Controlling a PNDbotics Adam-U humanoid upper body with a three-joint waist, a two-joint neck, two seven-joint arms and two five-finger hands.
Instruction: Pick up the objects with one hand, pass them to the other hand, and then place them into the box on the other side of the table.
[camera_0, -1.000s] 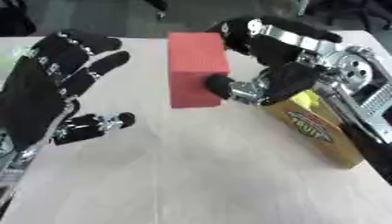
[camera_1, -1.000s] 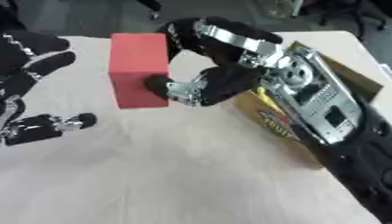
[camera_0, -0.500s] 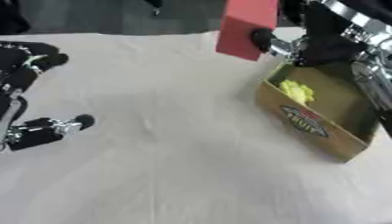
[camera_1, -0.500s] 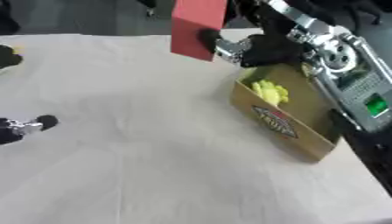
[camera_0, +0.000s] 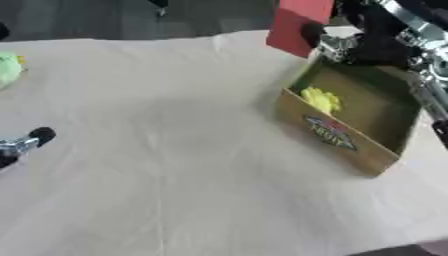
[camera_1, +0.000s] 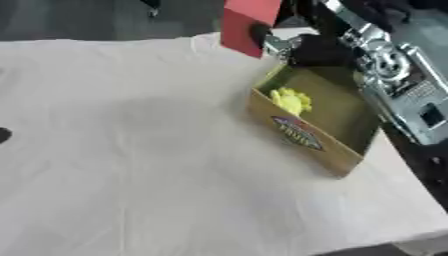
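My right hand (camera_0: 359, 35) holds a red block (camera_0: 297, 25) in the air, fingers curled round it, above the far end of the open cardboard box (camera_0: 337, 137). The box stands on the right side of the table and has a yellow object (camera_0: 320, 99) inside. Of my left hand only a fingertip (camera_0: 26, 140) shows at the left edge of the left eye view; its state is unclear. A pale green object (camera_0: 7, 69) lies at the far left edge of the table.
A pale cloth covers the table (camera_0: 157, 165). The table's right edge runs close behind the box, and its near right corner (camera_1: 420, 230) shows at the bottom. Dark floor lies beyond the far edge.
The right hand carried the red block from the table's middle right to the box. The left hand drew back to the left. The camera has also swung toward the box.
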